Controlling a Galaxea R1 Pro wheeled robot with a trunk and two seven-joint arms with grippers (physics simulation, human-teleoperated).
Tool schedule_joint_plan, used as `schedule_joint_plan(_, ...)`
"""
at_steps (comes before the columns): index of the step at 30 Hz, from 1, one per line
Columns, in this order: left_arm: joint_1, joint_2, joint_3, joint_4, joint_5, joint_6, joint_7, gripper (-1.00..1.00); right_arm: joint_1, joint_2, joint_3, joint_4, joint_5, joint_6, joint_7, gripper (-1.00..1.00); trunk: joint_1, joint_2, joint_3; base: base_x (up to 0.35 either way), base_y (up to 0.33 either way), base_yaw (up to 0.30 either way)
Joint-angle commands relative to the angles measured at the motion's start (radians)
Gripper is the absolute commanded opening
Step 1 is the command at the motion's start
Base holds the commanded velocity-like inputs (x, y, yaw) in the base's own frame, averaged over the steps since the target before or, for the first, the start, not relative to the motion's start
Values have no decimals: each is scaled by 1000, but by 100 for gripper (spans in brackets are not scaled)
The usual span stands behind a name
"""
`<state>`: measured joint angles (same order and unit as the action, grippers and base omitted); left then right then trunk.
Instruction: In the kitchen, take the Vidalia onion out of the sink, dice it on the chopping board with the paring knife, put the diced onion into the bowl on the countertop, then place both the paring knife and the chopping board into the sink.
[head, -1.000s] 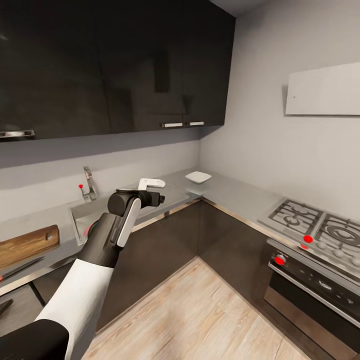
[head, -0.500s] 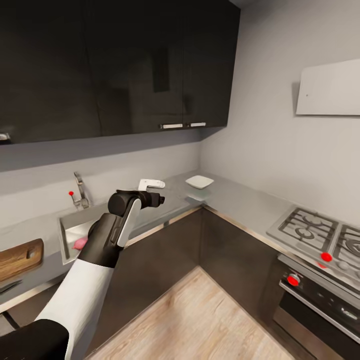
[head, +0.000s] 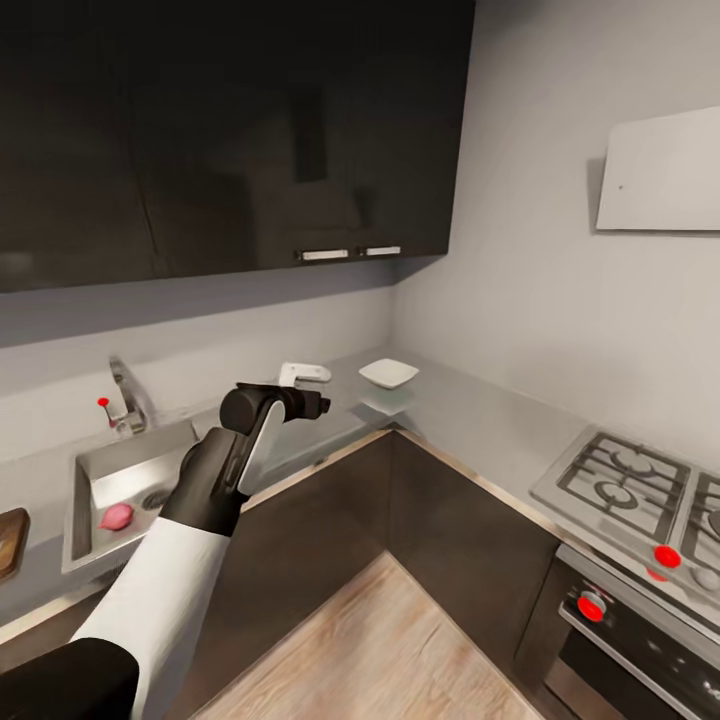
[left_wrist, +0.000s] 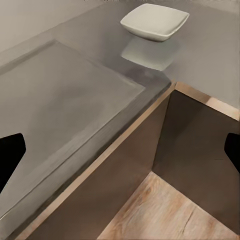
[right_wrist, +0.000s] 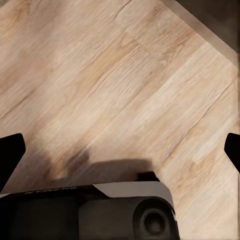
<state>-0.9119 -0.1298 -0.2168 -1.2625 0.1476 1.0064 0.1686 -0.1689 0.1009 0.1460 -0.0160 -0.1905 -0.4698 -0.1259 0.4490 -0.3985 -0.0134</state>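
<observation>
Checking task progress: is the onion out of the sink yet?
No, the pink onion lies in the sink, near the drain.

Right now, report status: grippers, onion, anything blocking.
Left gripper open, empty, above the countertop. Right gripper open, over floor. Onion in sink. Nothing blocking it.

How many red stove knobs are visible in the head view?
2: one red knob at the hob's front edge, another red knob lower on the oven front. More may lie beyond the frame's right edge.
</observation>
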Motion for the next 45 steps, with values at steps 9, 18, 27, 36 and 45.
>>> schedule_joint_plan(9, -1, 1, 0, 5, 10, 3, 10, 100, 6, 2, 9, 1, -10, -1, -3, 100, 1, -2, -1, 265, -212, 0)
schedule_joint_plan(18, -1, 1, 0, 6, 10, 3, 9, 100, 6, 3, 9, -2, -11, 85, 2, 100, 1, -2, -4, 314, -25, 0)
schedule_joint_plan(27, 1, 1, 0, 12, 10, 3, 9, 100, 6, 2, 9, -2, -11, 96, 9, 100, 1, -2, -18, 322, -1, 0)
schedule_joint_plan(36, 4, 1, -1, 26, 10, 2, 8, 100, 6, 2, 9, -2, -12, 97, 9, 100, 1, -2, -32, 325, 0, 0)
schedule_joint_plan(45, 5, 1, -1, 28, 10, 1, 8, 100, 6, 3, 9, -2, -12, 97, 9, 100, 1, -2, -42, 243, 0, 0)
